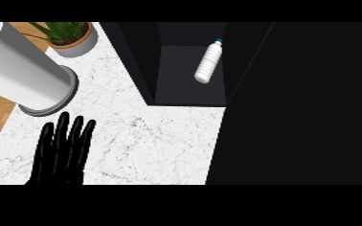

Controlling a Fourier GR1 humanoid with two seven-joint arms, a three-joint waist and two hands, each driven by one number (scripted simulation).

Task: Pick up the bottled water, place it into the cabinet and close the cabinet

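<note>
Bottled water (pixel 209 62) sits in the cabinet (pixel 178 79), well apart from the spread left hand (pixel 62 154).

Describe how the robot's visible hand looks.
Only the left hand shows: plain black all over, with long slim fingers, no markings or cables visible. Its forearm lies below the view's edge, and the right hand is out of view.

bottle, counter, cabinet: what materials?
Bottle: probably plastic, whitish with ribbed sides and a teal cap. Counter: white marble-like stone with fine grey veining. Cabinet: dark matte panels with no visible grain; painted wood or laminate, can't tell.
</note>
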